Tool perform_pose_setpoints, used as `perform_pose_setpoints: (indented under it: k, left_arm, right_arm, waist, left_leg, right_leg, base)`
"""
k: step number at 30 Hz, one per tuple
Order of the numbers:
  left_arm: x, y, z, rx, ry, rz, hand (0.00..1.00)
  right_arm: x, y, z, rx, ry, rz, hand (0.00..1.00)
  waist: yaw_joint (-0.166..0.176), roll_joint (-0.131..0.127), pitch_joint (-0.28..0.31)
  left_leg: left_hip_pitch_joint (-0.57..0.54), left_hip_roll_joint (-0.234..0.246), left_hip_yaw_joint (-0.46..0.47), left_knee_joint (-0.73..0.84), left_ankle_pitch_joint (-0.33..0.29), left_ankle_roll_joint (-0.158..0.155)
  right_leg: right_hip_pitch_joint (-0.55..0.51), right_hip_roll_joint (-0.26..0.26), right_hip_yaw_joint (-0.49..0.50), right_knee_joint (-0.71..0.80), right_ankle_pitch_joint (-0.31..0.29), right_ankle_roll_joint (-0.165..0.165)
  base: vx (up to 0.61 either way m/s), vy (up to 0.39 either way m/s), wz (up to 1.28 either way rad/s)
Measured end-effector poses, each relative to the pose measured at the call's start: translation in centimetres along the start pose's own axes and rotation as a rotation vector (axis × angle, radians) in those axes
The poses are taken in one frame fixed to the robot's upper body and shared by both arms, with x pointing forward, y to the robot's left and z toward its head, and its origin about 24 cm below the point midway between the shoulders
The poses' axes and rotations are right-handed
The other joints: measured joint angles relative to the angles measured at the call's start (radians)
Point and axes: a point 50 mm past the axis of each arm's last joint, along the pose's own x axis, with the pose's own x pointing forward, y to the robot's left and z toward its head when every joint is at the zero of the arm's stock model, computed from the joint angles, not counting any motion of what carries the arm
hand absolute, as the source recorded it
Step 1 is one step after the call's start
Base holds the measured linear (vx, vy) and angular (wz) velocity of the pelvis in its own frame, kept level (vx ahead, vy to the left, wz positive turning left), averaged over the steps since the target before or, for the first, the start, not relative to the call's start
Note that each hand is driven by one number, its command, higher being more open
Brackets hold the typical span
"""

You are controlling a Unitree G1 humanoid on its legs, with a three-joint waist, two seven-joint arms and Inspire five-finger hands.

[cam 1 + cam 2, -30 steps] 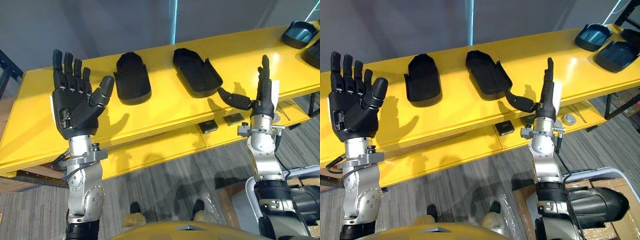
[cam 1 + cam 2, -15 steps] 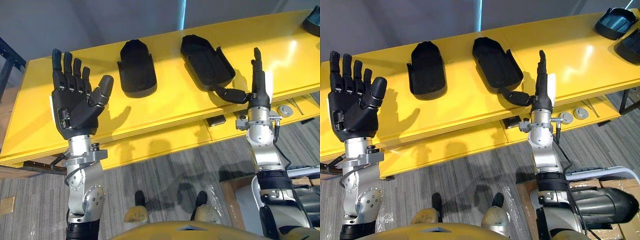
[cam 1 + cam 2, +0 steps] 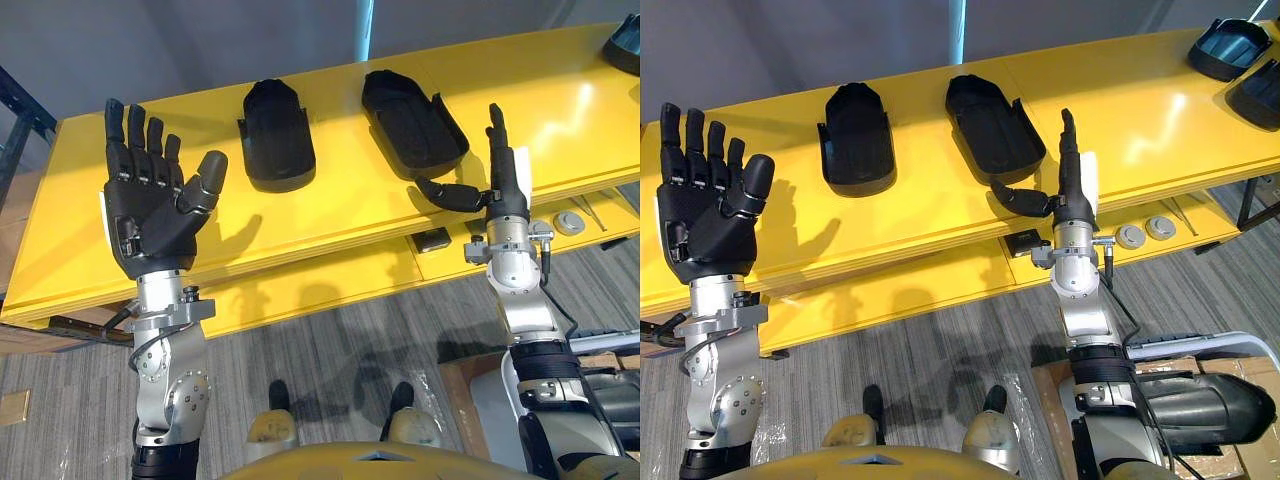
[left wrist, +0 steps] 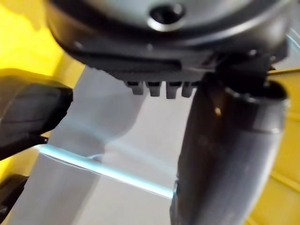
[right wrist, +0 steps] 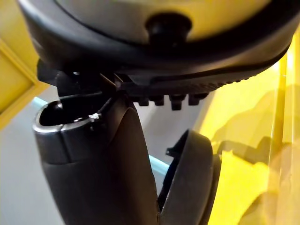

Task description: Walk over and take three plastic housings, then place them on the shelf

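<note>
Plastic housings untaken: left housing [image 3: 277, 150] and right housing [image 3: 413, 123] lie side by side toward far edge of yellow tabletop [image 3: 340, 215]. Left hand [image 3: 150, 215], right hand [image 3: 503, 185] raised, fingers straight, empty. Step: approach. Next: right hand down to grasp right housing

Both arms raised — left robot hand [image 3: 150, 215] and right robot hand [image 3: 497, 185] spread wide, empty.

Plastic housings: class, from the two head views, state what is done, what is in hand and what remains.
Done: the approach, it seems; the robot stands at the yellow bench. In hand: nothing; the left hand and right hand are raised, open and empty. Left: all picking and placing; the left black housing and the right black housing lie untouched on the bench.
</note>
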Motion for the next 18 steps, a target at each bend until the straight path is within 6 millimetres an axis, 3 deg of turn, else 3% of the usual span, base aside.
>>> perform_pose_setpoints:
  k: [4, 18]
  left_arm:
    - [-0.01, 0.0, -0.02, 0.0, 0.001, 0.0, 1.0]
    - [-0.79, 0.5, -0.4, 0.012, 0.049, 0.026, 1.0]
  right_arm:
    - [-0.12, 0.0, -0.75, -0.009, 0.035, -0.02, 1.0]
    - [-0.06, -0.27, -0.64, -0.041, 0.024, -0.081, 1.0]
  waist:
    - [0.002, 0.001, 0.001]
    - [0.015, 0.004, 0.002]
  left_leg:
    - [0.0, 0.0, -0.007, -0.001, 0.0, 0.0]
    - [0.001, -0.001, -0.012, 0.0, 0.005, 0.0]
  right_leg:
    - [0.002, 0.0, -0.004, 0.0, 0.0, 0.0]
    - [0.006, -0.001, -0.007, 0.003, -0.001, -0.001]
  base:
    - [0.0, 0.0, 0.0]
    - [0.0, 0.0, 0.0]
